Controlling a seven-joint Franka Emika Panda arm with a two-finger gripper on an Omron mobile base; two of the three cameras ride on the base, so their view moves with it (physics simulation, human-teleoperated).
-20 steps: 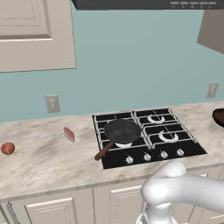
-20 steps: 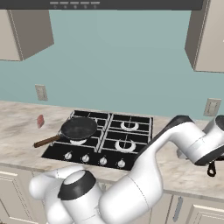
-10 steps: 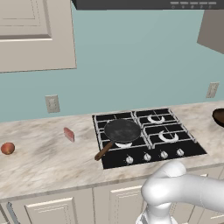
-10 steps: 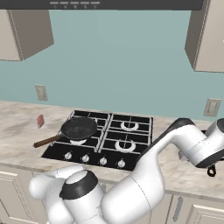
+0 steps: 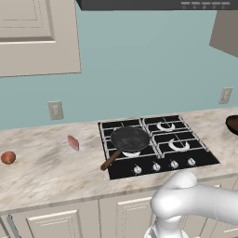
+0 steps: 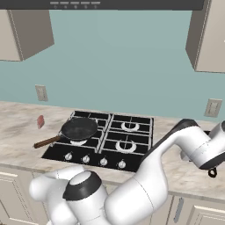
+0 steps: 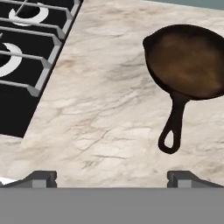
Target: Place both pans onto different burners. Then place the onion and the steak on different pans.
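Observation:
The black pan (image 5: 129, 138) with its brown wooden handle sits on the front-left burner of the cooktop (image 5: 204, 160). On the counter right of the cooktop lies the reddish-brown pan (image 7: 188, 59), its handle (image 7: 173, 127) pointing toward my gripper (image 7: 111, 178). My gripper is open and empty above the bare counter, short of that handle and to its left. Free burners (image 5: 179, 145) show on the cooktop's right side. The steak (image 5: 73, 142) lies on the counter left of the cooktop, and the onion (image 5: 8, 157) rests further left.
A marble counter (image 5: 42, 172) runs along the wall, with an outlet (image 5: 55, 110) above it. Wall cabinets (image 5: 32, 37) and a hood hang overhead. My white arm (image 6: 171, 149) reaches across the cooktop's front right corner. The cooktop's edge (image 7: 26, 87) lies left of the hand.
In the right base view the hand has eased slightly lower over the right counter. The jaws stay open, and the pans and the food have not moved.

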